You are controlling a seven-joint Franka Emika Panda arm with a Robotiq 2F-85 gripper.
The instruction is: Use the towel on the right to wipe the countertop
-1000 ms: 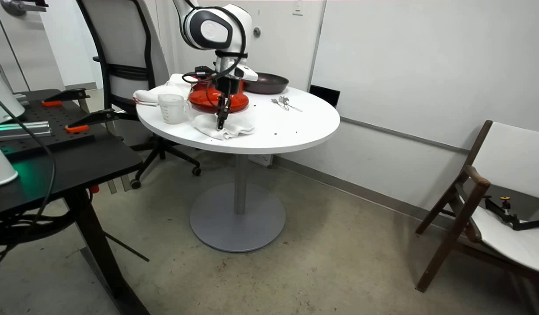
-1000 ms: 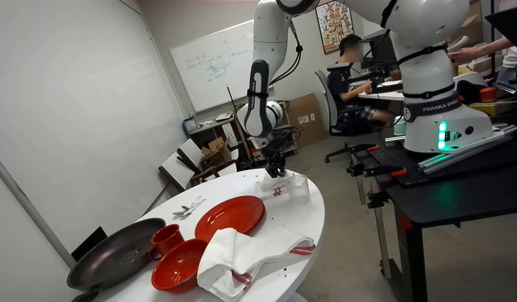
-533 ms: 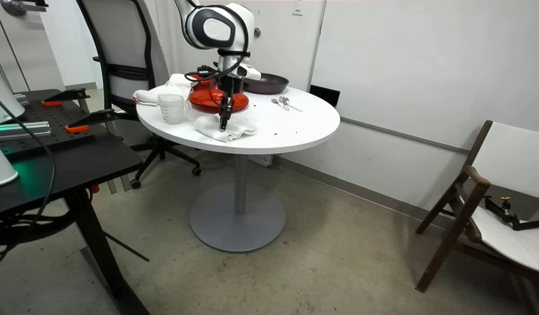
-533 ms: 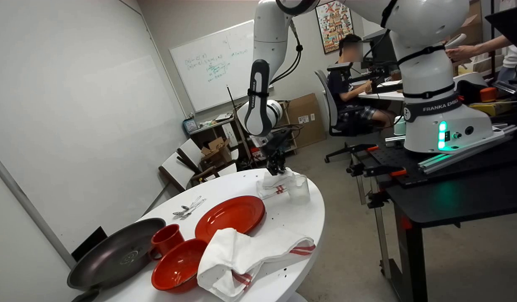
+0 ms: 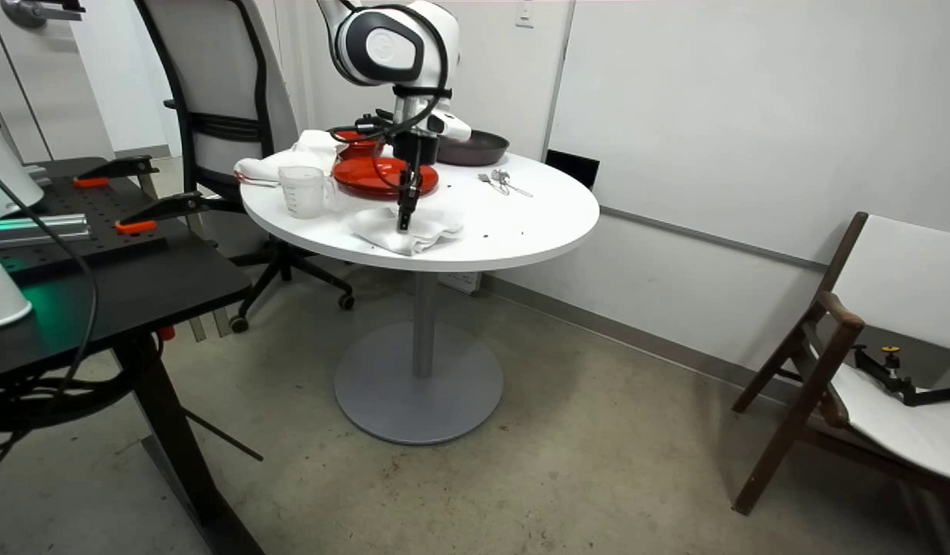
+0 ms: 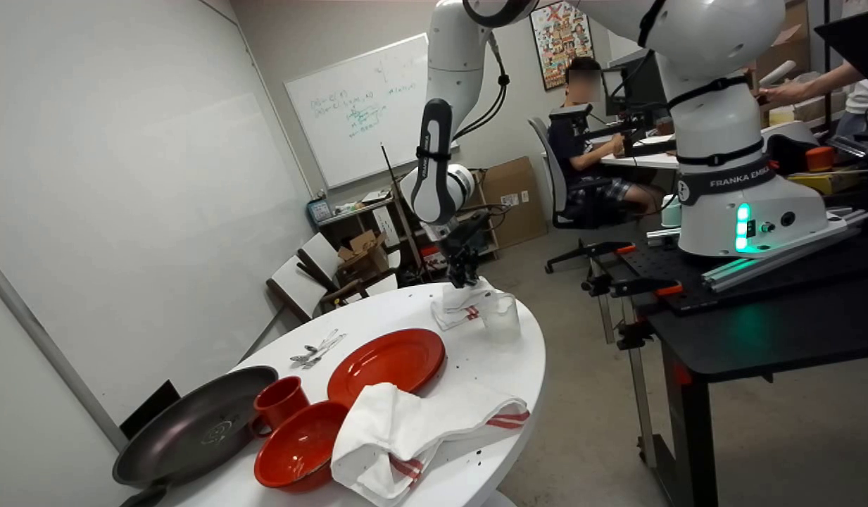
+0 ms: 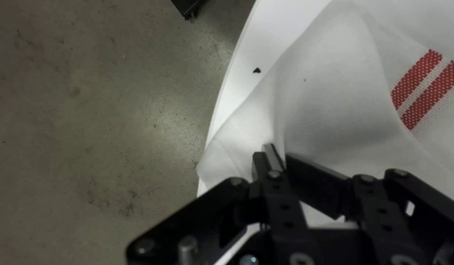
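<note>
Red-striped and white, the towel (image 7: 333,99) lies rumpled on the round counter (image 5: 528,220), one corner reaching the rim. The black pincer (image 7: 282,158) points down and pinches a crease of it between fingertips set close together. A dark speck (image 7: 257,70) sits on bare surface just beside the fabric. In both exterior views a translucent measuring cup (image 5: 303,193) stands upright near the towel, and near the red plate (image 6: 388,360) a bulkier heap of white cloth (image 6: 398,433) lies beside a red bowl (image 6: 300,451).
</note>
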